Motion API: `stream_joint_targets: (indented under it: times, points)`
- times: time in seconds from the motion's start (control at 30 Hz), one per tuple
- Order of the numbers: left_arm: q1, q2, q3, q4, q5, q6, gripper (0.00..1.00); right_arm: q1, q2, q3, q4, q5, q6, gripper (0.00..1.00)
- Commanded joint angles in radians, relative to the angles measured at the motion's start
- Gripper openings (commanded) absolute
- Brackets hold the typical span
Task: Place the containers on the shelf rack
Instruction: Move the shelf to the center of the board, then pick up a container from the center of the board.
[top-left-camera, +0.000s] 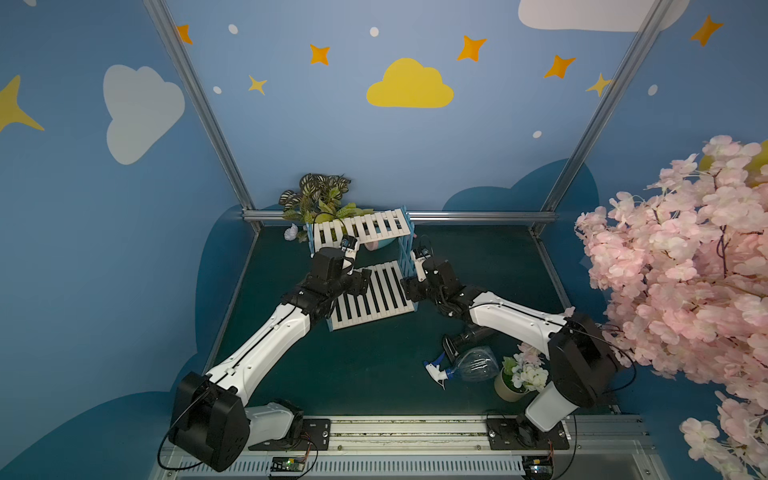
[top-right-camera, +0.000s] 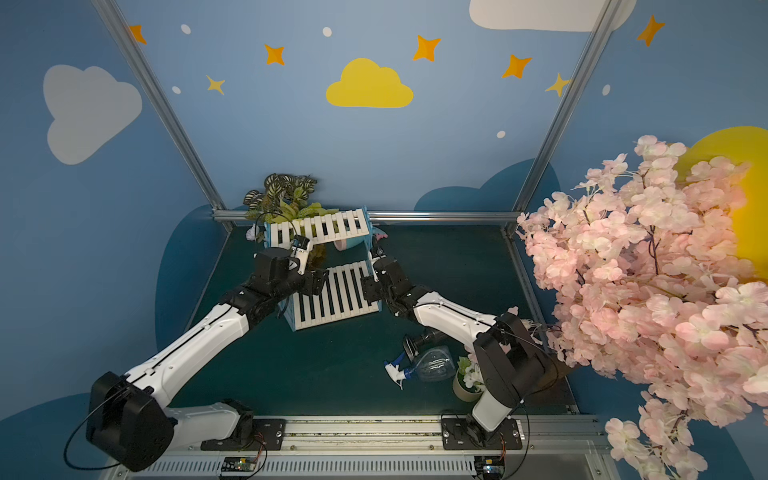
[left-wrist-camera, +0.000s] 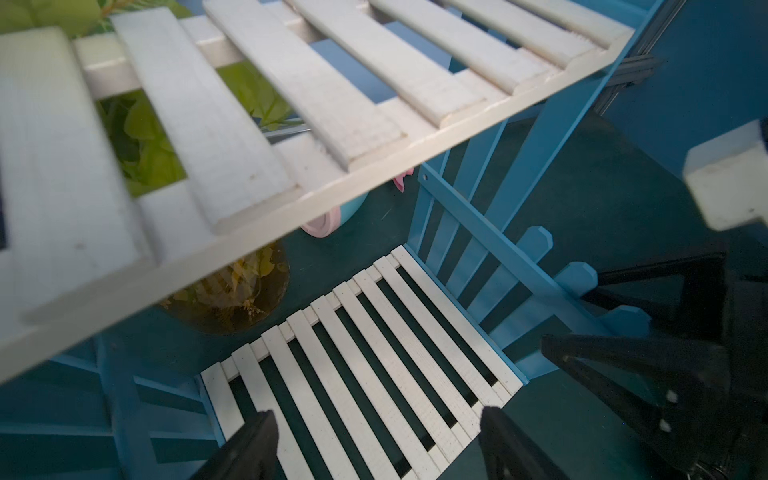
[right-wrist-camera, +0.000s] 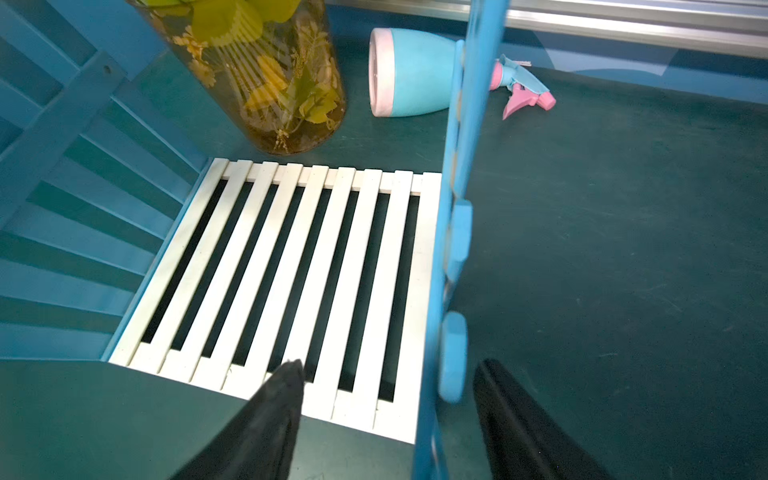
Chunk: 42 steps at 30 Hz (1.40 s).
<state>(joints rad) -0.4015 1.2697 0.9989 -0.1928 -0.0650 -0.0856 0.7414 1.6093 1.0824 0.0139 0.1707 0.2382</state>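
Your three bottles all lie on their sides on the table (top-left-camera: 374, 374), none yet on the shelf rack (top-left-camera: 374, 295). The light blue bottle (right-wrist-camera: 411, 75) is behind the rack, just beside the amber vase (right-wrist-camera: 270, 83), its pink trigger pointing away from the vase. The clear bottle (top-left-camera: 473, 363) lies front right, next to the cream flower pot (top-left-camera: 509, 386). The dark bottle (top-left-camera: 465, 336) is just behind it, partly under your right arm (top-left-camera: 515, 320). Your left gripper (left-wrist-camera: 378, 413) stands wide near the lower shelf, holding nothing. Your right gripper (right-wrist-camera: 388, 365) is wide too, straddling the rack's blue side fence; whether it touches, you cannot tell
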Motion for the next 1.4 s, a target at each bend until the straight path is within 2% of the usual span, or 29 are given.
stream_joint_targets:
  times: [0.0, 0.1, 0.17, 0.2, 0.3, 0.4, 0.57, 0.77, 0.9, 1.13, 1.37]
  points:
    - [0.01, -0.043, 0.001, -0.052, 0.055, -0.026, 0.83, -0.034, -0.175, -0.058, -0.025, 0.007, -0.018, 0.81]
    - [0.028, -0.089, -0.004, -0.092, 0.109, -0.043, 0.85, -0.055, -0.314, -0.175, -0.007, 0.039, 0.009, 0.85]
    - [0.055, -0.121, -0.012, -0.119, 0.155, -0.058, 0.85, -0.078, -0.378, -0.277, 0.085, 0.094, 0.084, 0.85]
    - [0.071, -0.136, -0.015, -0.133, 0.182, -0.066, 0.86, -0.098, -0.39, -0.312, 0.134, 0.099, 0.07, 0.84]
    - [0.114, -0.172, -0.013, -0.171, 0.247, -0.078, 0.86, -0.184, -0.346, -0.259, 0.09, 0.096, 0.138, 0.81]
    - [0.142, -0.206, -0.012, -0.207, 0.261, -0.058, 0.86, -0.257, -0.195, -0.092, -0.009, 0.035, 0.201, 0.78]
    - [0.174, -0.26, -0.052, -0.207, 0.281, 0.002, 0.86, -0.301, 0.147, 0.229, -0.123, -0.004, 0.229, 0.75]
    - [0.186, -0.286, -0.071, -0.229, 0.272, 0.063, 0.86, -0.319, 0.5, 0.609, -0.264, -0.067, 0.302, 0.73]
    - [0.191, -0.278, -0.077, -0.228, 0.267, 0.067, 0.86, -0.323, 0.687, 0.818, -0.299, -0.166, 0.434, 0.71]
    - [0.194, -0.237, -0.079, -0.219, 0.263, 0.057, 0.86, -0.33, 0.874, 0.982, -0.167, -0.322, 0.674, 0.65]
    - [0.193, -0.214, -0.073, -0.227, 0.246, 0.061, 0.86, -0.344, 0.987, 1.003, 0.072, -0.4, 0.983, 0.57]
